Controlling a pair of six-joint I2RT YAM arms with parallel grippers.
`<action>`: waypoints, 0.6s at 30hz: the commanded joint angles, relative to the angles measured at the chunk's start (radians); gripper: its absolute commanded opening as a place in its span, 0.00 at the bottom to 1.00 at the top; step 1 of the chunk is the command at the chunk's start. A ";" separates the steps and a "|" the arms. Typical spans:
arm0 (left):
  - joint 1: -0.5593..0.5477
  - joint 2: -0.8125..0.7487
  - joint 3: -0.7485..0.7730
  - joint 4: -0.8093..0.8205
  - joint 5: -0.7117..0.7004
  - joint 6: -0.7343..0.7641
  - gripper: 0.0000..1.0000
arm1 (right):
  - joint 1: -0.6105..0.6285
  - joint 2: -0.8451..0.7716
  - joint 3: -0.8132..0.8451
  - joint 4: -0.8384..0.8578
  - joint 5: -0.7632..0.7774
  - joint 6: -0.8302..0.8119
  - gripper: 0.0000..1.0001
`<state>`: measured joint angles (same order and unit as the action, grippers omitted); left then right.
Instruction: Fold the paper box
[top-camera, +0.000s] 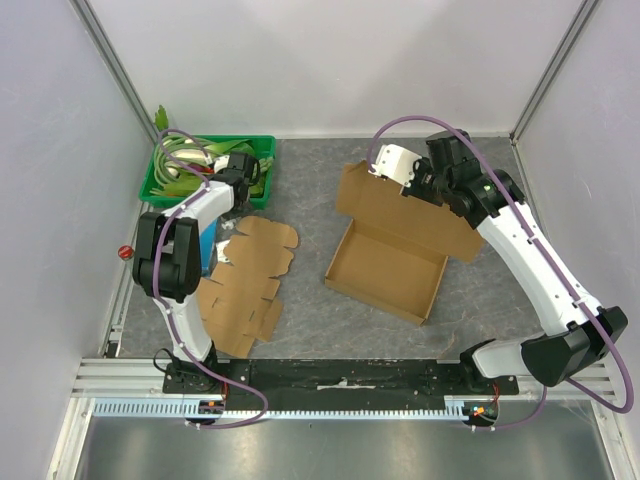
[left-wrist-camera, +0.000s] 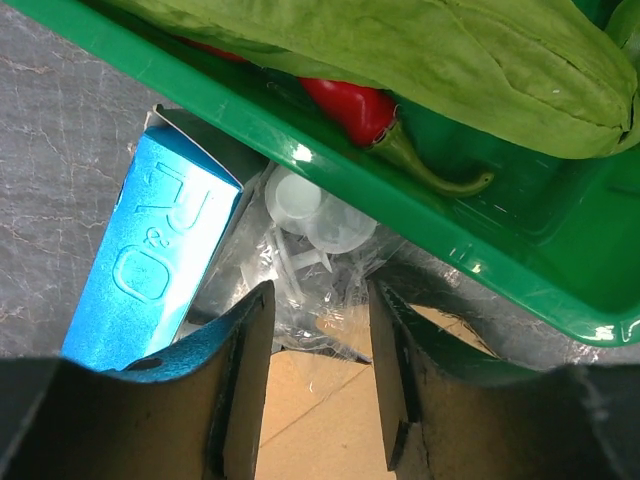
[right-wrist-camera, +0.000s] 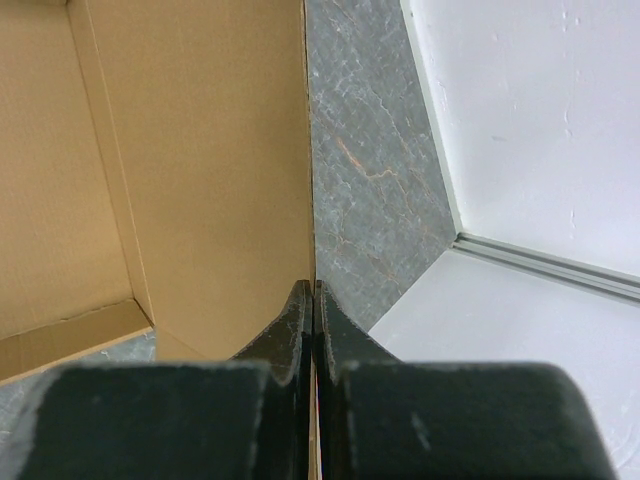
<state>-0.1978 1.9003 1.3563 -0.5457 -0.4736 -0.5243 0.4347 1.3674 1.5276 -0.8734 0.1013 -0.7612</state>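
paper box (top-camera: 388, 268) lid edge disappears between the pinched-together right gripper (right-wrist-camera: 313, 295).

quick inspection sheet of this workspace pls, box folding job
surface: grey table
job's things: paper box with walls up, lid open; flat cardboard blanks to its left
clutter: green tray holding greens and a red pepper; blue carton and clear plastic bag beside it
grippers: left gripper open above the bag; right gripper shut on the lid's edge
cables: purple cable along each arm
surroundings: white walls, metal rail at the near edge
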 joint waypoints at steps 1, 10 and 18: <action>0.005 0.013 0.003 0.010 -0.007 0.041 0.49 | 0.007 -0.024 0.005 0.063 -0.014 -0.013 0.00; 0.001 -0.067 -0.003 0.015 -0.008 0.050 0.08 | 0.010 -0.028 -0.015 0.073 -0.012 -0.024 0.00; -0.026 -0.398 -0.055 -0.059 0.133 0.043 0.02 | 0.010 0.019 -0.007 0.103 -0.049 -0.036 0.00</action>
<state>-0.2020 1.7428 1.3251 -0.5819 -0.4381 -0.4957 0.4370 1.3724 1.4990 -0.8234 0.0841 -0.7841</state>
